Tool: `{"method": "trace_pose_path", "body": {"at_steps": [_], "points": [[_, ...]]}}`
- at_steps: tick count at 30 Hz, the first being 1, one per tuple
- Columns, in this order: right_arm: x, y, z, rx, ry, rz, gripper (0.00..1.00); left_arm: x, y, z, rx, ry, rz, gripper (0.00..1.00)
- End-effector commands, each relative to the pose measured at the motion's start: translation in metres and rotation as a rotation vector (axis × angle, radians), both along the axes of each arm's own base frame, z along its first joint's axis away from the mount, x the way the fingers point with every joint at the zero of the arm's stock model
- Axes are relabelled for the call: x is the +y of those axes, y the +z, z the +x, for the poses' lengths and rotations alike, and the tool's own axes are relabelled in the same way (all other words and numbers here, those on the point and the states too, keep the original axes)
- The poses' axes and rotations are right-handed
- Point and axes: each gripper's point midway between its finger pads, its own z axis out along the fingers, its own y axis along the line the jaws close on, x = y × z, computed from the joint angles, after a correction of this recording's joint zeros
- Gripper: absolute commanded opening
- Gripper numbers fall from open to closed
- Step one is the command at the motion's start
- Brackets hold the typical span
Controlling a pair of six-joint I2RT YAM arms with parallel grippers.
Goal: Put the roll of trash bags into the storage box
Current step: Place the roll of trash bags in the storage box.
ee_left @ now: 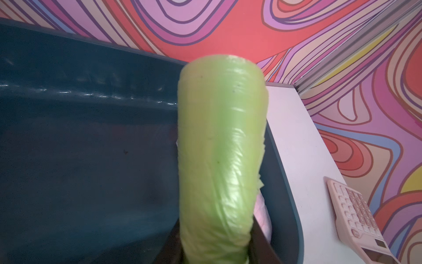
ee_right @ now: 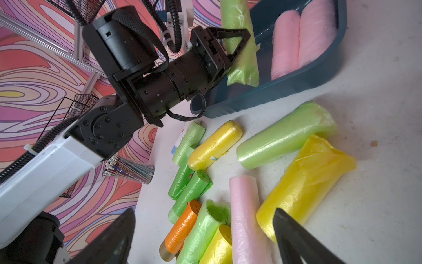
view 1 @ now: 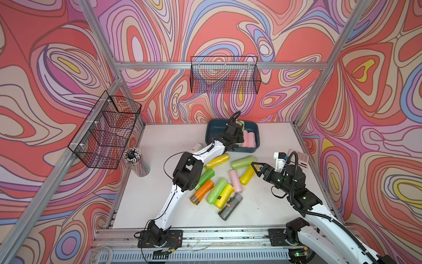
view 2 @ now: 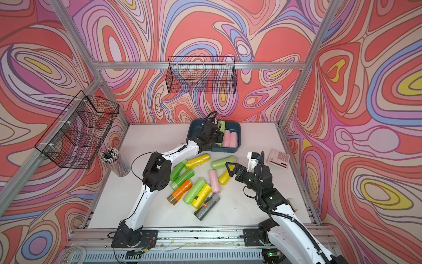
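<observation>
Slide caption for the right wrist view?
Left gripper holds a light green roll over the storage box beside two pink rolls.

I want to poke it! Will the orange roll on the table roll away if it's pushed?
Probably: the orange roll is a round cylinder lying on its side, so a sideways push should roll it. The green roll beside it may block it. Its shiny plastic looks slippery.

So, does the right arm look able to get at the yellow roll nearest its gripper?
Probably yes. The right gripper is open close by the yellow roll, and nothing lies over it; the pink roll alongside might crowd one finger.
</observation>
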Motion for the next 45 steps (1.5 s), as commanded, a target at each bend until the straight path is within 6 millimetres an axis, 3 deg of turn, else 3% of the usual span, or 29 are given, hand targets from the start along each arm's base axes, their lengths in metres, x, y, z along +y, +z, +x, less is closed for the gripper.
{"method": "trace_pose_path", "body": {"at_steps": [1, 16, 23, 30, 38, 40, 41, 45], "points": [[-0.001, -0.007, -0.002, 0.021, -0.004, 0.009, 0.96, 0.003, 0.014, 0.018, -0.041, 0.04, -0.043, 0.25], [0.0, -0.014, 0.002, 0.043, -0.007, 0.0, 0.96, 0.001, -0.021, 0.018, 0.041, 0.024, 0.005, 0.27], [-0.001, -0.018, 0.006, 0.073, -0.015, -0.022, 0.96, 0.003, -0.038, 0.011, 0.095, 0.005, 0.057, 0.39], [-0.005, -0.023, 0.007, 0.095, -0.033, -0.051, 0.96, 0.0, -0.015, 0.006, 0.061, -0.043, 0.056, 0.56], [-0.01, -0.03, 0.009, 0.14, -0.065, -0.086, 0.96, 0.01, 0.035, -0.009, -0.028, -0.063, 0.012, 0.78], [-0.013, -0.033, 0.01, 0.157, -0.078, -0.101, 0.96, 0.014, 0.048, -0.014, -0.045, -0.066, 0.011, 0.88], [-0.014, -0.035, 0.01, 0.168, -0.083, -0.109, 0.96, 0.015, 0.055, -0.017, -0.054, -0.068, 0.01, 1.0], [-0.015, -0.039, 0.012, 0.198, -0.092, -0.12, 0.96, 0.025, 0.074, -0.03, -0.081, -0.067, 0.0, 1.0]]}}
